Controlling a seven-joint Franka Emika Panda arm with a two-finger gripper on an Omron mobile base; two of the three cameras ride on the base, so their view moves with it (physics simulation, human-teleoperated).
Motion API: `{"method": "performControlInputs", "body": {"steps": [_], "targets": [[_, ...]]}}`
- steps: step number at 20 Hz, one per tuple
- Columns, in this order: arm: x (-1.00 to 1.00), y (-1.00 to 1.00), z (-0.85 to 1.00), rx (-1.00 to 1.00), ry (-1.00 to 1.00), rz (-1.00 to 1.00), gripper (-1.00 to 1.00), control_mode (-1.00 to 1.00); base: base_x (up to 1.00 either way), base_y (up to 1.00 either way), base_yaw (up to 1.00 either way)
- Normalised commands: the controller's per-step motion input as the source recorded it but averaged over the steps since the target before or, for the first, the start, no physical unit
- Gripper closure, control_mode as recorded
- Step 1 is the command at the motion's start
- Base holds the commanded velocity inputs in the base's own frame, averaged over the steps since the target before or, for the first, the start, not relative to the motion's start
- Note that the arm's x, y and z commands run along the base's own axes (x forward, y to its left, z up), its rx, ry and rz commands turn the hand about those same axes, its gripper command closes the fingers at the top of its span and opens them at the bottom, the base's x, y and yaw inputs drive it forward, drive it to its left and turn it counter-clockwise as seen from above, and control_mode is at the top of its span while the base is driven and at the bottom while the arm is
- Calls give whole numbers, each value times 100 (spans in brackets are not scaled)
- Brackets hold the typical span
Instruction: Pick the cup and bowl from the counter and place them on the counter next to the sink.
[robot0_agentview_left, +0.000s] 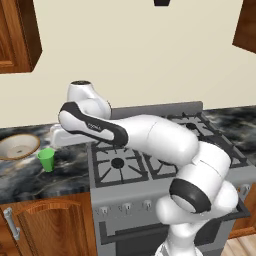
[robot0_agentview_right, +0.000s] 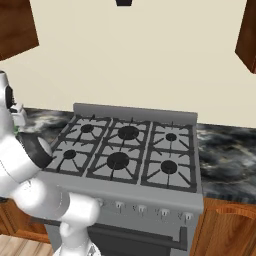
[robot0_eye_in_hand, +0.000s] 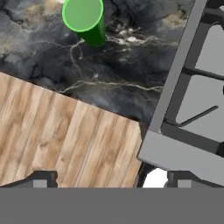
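A white robot arm reaches left over a black marble counter (robot0_agentview_left: 70, 170) beside a grey stove (robot0_agentview_left: 150, 165). Its gripper (robot0_eye_in_hand: 109, 180) hangs with jaws spread wide and empty. The green cup (robot0_eye_in_hand: 84, 19) stands upright on the counter, well ahead of the jaws and a little to their left. The tan bowl (robot0_agentview_left: 19, 145) sits just beyond the cup. A good grasp likely means moving forward until the cup sits centred between the jaws, then lowering.

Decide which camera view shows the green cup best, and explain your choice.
The hand view: the cup is large, upright, its open rim clear against the counter. The left base view shows it small, beside the bowl. The right base view adds nothing.
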Motion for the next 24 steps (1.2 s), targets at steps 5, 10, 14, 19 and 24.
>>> {"method": "performControlInputs", "body": {"steps": [5, 10, 14, 19, 24], "targets": [[54, 45, -24, 0, -4, -21, -100, -100, 0, 0, 0], [55, 34, -25, 0, -7, -15, -100, -100, 0, 0, 0], [37, 20, -10, 0, -1, -16, -100, -100, 0, 0, 0], [15, 21, -6, 0, 4, -12, -100, -100, 0, 0, 0], [25, 11, -12, 0, 8, -5, -100, -100, 0, 0, 0]]}}
